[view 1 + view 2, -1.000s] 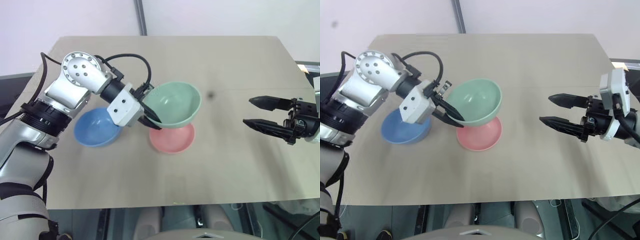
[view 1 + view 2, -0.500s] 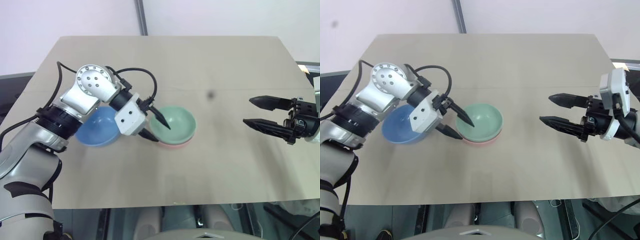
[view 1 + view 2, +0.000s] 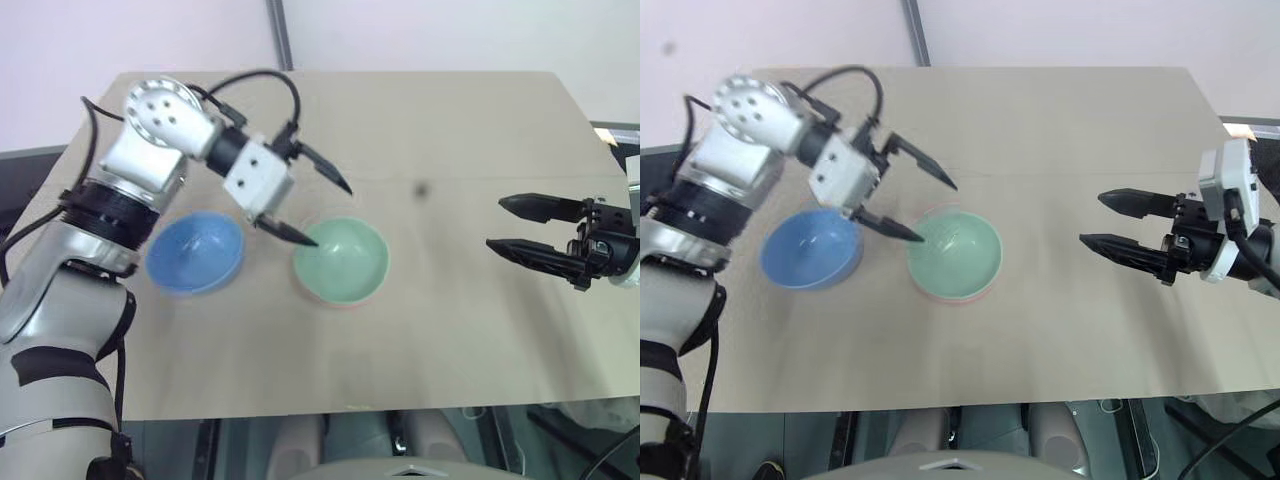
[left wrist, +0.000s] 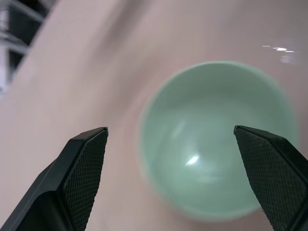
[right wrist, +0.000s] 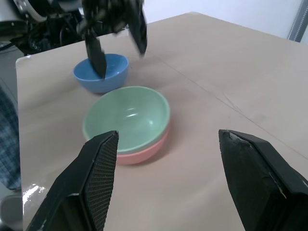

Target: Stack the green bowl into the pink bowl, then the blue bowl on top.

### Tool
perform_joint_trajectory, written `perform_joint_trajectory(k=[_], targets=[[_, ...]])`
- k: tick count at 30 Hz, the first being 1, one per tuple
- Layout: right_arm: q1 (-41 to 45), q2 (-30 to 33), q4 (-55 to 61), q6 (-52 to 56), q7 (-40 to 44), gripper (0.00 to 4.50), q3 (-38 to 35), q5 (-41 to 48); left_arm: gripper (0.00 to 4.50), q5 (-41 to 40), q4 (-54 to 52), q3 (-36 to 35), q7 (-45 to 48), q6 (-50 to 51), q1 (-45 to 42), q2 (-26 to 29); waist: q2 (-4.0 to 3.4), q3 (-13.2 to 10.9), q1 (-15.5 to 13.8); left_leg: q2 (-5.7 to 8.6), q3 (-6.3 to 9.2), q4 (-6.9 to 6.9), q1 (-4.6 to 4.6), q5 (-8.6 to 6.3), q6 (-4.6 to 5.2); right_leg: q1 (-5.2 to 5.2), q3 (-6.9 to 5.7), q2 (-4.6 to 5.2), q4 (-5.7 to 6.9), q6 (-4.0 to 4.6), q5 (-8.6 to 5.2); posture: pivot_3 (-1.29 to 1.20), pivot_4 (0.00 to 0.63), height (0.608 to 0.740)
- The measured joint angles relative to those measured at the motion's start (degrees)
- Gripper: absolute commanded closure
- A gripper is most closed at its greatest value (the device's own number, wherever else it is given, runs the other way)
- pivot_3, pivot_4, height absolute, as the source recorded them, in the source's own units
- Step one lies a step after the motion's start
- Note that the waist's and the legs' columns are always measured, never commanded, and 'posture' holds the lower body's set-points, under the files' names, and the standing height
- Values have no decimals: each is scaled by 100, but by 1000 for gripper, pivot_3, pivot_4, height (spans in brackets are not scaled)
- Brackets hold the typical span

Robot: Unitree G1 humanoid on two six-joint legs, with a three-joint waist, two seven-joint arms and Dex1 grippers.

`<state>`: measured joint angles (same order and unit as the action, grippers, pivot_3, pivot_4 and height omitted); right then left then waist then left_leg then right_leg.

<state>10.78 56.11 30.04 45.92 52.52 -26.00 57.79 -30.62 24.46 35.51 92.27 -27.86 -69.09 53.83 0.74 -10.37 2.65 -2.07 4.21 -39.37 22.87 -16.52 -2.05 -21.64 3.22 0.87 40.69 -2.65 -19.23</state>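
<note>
3 bowls on surface [image 3: 470, 330]: green bowl [image 3: 341, 262] nested in pink bowl [image 5: 144, 150], just under empty, wide-open left gripper [image 3: 308, 209]; blue bowl [image 3: 196, 252] beside it. Right gripper [image 3: 515, 226] open, well apart.

The tan worktop [image 3: 450, 130] carried the blue bowl [image 3: 196, 252] and, just beside it, the pink bowl [image 5: 144, 150] with the green bowl [image 3: 341, 262] nested inside.
</note>
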Motion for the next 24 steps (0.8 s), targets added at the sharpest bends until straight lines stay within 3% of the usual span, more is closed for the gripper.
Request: perform_joint_trajectory(k=[6,11,15,18,19,24], targets=[[-34,1,-31,-35,99,818,10,-28,69,11,-149,11,-2,490,167,1428,-6,-2,51,-4,1,5,-2,3,-6,-3,1,-4,2,0,0,0,150,740],[-28,0,-112,-124,170,818,33,-99,69,-7,-602,-18,0,843,1039,2365,-6,-4,-10,-4,-1,2,-3,0,0,-2,0,0,4,0,0,0,150,740],[-14,-2,-199,-151,232,818,78,-138,69,-123,-933,-486,-1,1176,2229,3250,-7,-5,-25,-6,-2,5,-1,-1,2,-4,-1,-1,2,0,-1,0,150,740],[58,-23,-214,-167,314,818,111,-114,69,-212,-1119,-887,0,1187,3066,3511,-9,-6,-52,-7,-3,5,-1,-2,3,-2,-3,2,2,0,-1,0,150,740],[103,-66,-219,-167,417,818,90,69,69,-220,-1218,-1216,0,1169,3717,3581,-13,-9,-49,-8,-6,7,-4,-2,4,-2,0,2,2,0,-1,0,150,740],[273,-121,-260,-145,713,818,10,617,69,43,-1223,-1884,-22,938,4854,3494,-21,-15,-50,-7,-6,8,-5,-3,5,-3,-1,-1,3,1,-1,0,150,740]])
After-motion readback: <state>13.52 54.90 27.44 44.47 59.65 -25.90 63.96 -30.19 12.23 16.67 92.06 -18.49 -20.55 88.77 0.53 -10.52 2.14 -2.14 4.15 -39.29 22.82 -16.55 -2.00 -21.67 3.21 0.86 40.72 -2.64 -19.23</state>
